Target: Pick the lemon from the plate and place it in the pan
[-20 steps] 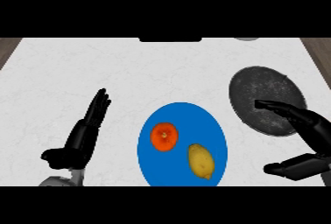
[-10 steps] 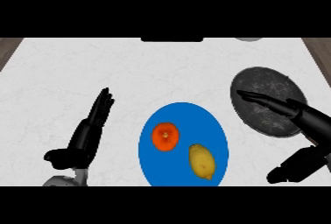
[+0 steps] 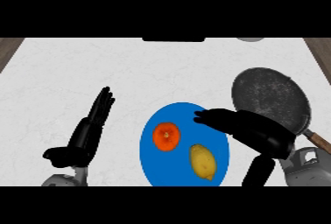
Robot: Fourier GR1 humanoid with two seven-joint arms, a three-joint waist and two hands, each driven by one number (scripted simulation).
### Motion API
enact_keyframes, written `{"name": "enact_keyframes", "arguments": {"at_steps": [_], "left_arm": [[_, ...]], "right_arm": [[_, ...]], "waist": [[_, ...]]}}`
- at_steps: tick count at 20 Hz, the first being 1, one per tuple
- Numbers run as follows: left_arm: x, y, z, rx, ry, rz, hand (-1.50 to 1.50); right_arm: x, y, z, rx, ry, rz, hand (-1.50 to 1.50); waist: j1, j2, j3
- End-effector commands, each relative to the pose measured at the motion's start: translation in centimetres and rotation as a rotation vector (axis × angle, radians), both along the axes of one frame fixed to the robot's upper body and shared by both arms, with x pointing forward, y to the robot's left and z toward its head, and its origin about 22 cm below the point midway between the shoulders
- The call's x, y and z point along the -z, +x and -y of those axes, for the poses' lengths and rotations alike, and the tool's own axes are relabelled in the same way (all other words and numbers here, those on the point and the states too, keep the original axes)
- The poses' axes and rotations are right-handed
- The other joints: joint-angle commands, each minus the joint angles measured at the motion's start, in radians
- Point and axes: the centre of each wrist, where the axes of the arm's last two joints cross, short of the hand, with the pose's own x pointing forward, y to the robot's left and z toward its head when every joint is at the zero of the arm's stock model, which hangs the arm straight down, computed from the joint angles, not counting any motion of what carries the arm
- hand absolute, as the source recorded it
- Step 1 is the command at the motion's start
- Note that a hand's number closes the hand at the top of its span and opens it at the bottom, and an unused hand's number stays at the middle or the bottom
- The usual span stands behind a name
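A yellow lemon [image 3: 203, 161] lies on the lower right part of a blue plate [image 3: 161, 165], beside an orange-red fruit [image 3: 166, 136]. The dark grey pan [image 3: 270, 99] sits to the plate's upper right, its handle pointing down-right. My right hand [image 3: 249, 129] hovers over the plate's right edge, fingers stretched left and its thumb hanging down at the lower right. It is open and holds nothing. The lemon sits just below and left of that hand. My left hand [image 3: 87, 130] rests open on the left, fingers up.
The white counter has wooden edges at the top corners. A dark slab [image 3: 173, 39] and a pale round object [image 3: 249, 39] sit at the far edge. The pan's wooden handle [image 3: 318, 141] passes close to my right wrist.
My right hand has swung left from over the pan to above the plate's right edge, close to the lemon. The left hand has stayed put.
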Motion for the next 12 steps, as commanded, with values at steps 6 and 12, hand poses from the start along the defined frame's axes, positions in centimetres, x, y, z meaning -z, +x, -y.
{"name": "enact_keyframes", "arguments": {"at_steps": [6,12], "left_arm": [[0.3,-0.4,0.3,-0.003,-0.007,0.001,0.0],[-0.3,-1.0,1.2,-0.003,-0.002,-0.007,0.0]], "right_arm": [[3.8,-1.7,-4.5,-0.042,-0.19,0.017,-1.5],[5.1,-2.7,-6.0,-0.005,-0.197,-0.01,-1.5]], "waist": [[-0.01,0.0,0.001],[-0.011,-0.001,0.001]]}}
